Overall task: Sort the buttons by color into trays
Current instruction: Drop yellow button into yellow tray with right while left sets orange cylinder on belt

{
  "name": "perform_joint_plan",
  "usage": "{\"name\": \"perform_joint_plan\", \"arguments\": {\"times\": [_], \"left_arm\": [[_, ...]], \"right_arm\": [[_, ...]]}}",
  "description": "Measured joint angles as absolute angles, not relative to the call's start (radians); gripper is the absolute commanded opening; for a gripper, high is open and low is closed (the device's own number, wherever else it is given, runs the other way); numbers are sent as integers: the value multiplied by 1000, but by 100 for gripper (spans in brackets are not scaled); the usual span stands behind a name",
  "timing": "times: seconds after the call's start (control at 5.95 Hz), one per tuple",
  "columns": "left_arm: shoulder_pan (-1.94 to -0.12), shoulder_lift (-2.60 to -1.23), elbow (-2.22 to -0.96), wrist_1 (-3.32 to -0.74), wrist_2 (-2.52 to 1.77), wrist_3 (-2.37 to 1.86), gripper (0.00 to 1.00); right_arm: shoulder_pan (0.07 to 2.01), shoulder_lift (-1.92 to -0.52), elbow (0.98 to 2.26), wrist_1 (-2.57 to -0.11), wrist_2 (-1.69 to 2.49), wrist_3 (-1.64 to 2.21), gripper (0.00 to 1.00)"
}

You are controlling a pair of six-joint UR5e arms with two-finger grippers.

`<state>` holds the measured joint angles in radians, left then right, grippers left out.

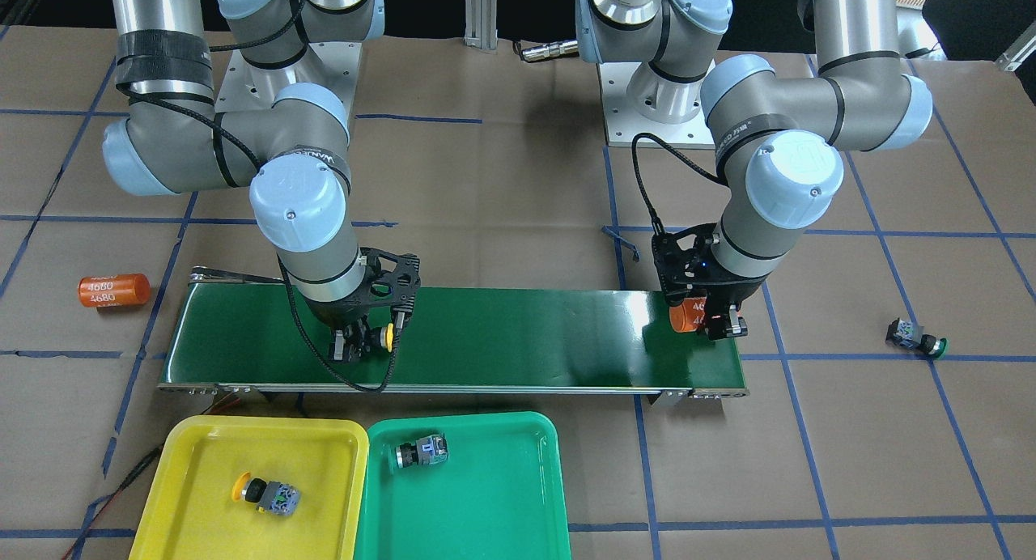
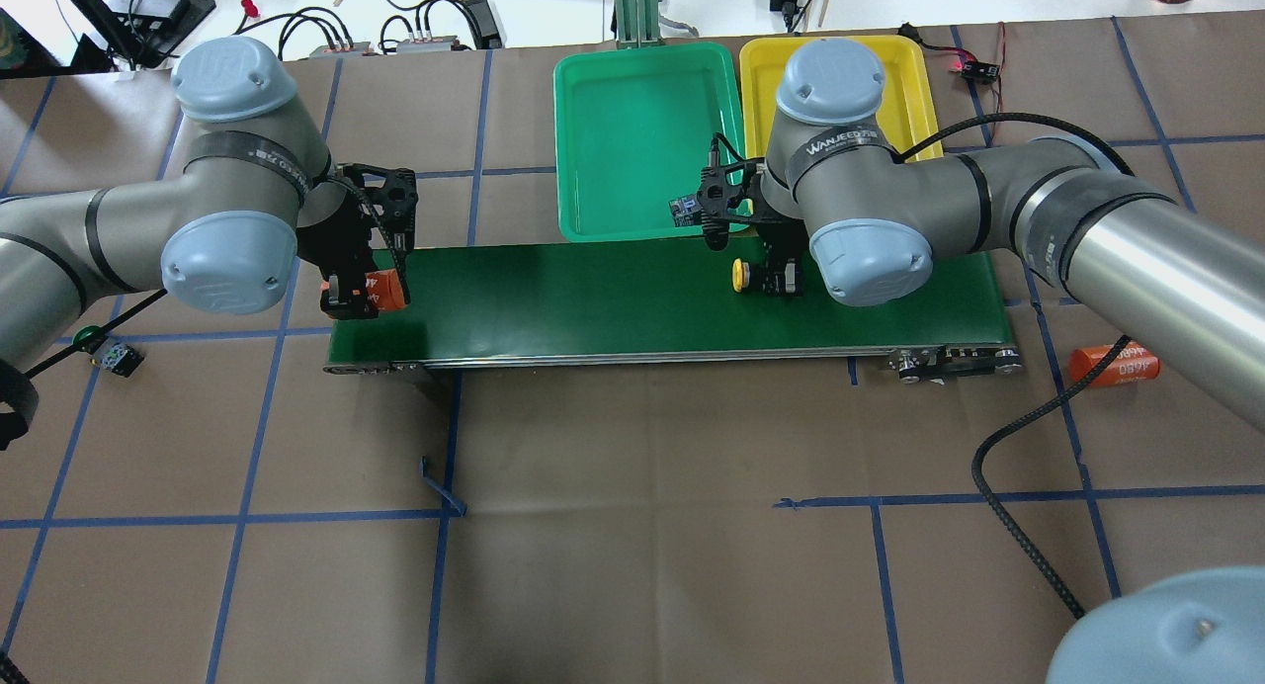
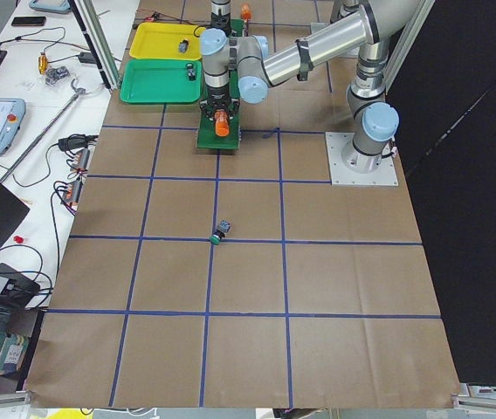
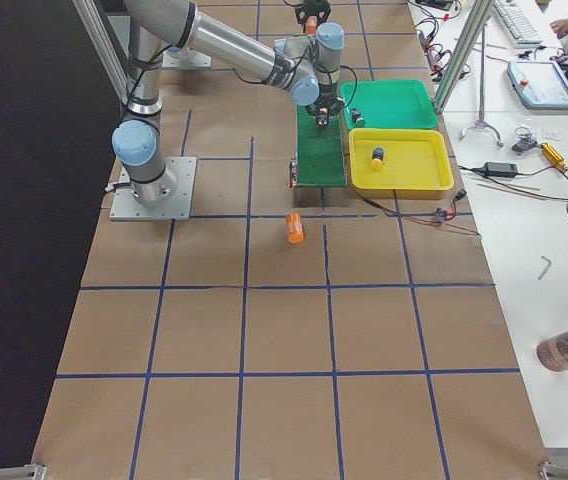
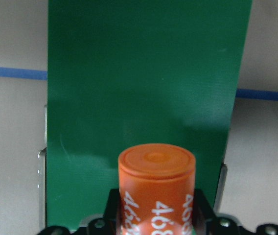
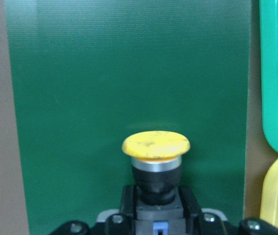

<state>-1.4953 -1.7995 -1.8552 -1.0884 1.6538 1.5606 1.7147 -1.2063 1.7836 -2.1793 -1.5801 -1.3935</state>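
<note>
**Both grippers loaded over the belt, one yellow button in hand**

Front-facing view: the right gripper (image 1: 362,345) stands low over the dark-green conveyor belt (image 1: 526,333). Its jaws are clamped on the body of a yellow-capped button (image 1: 388,337), cap pointing along the belt. Whether the button touches the belt I cannot tell. At the belt's other end the left gripper (image 1: 723,324) has its jaws closed on an orange cylinder (image 1: 684,316). Beside the belt, the yellow tray (image 1: 194,455) holds a second yellow-capped button (image 1: 267,493) lying on its side. The green tray (image 1: 502,511) touches the yellow one and holds a third button (image 1: 421,452), whose cap colour is hard to read. A green-capped button (image 1: 916,337) lies on the paper-covered table (image 1: 518,180), well apart from the belt, beyond the left gripper. A second orange cylinder (image 1: 113,290), marked "4680", lies off the opposite end.

Overhead view: the held button's cap points toward the left arm. The right arm hides part of the yellow tray.

Left side view: the green-capped button sits alone on the paper, near a blue tape line.

Right side view: the second orange cylinder lies just off the belt's near end.

Left wrist view: the orange cylinder sits between the fingers, white digits on its side, with the belt beyond.

Right wrist view: the yellow cap juts out over the belt, its black neck between the fingers. The rims of both trays show at the right edge.
</note>
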Motion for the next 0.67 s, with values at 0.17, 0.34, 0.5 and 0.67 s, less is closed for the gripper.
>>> {"name": "perform_joint_plan", "arguments": {"times": [0.17, 0.34, 0.5, 0.67], "left_arm": [[-1503, -1813, -1858, -1085, 1654, 1561, 10], [-1508, -1828, -1861, -1080, 1654, 1562, 13], [-1512, -1834, -1862, -1065, 1652, 1565, 98], [-1516, -1836, -1863, -1051, 1651, 1561, 99]], "right_arm": [[1698, -1209, 1780, -2180, -1594, -1415, 9], [1678, -1211, 1768, -2183, -1598, -1434, 10], [1661, -1197, 1725, -2189, -1598, -1458, 10], [1652, -1146, 1631, -2192, -1597, -1490, 10]]}}
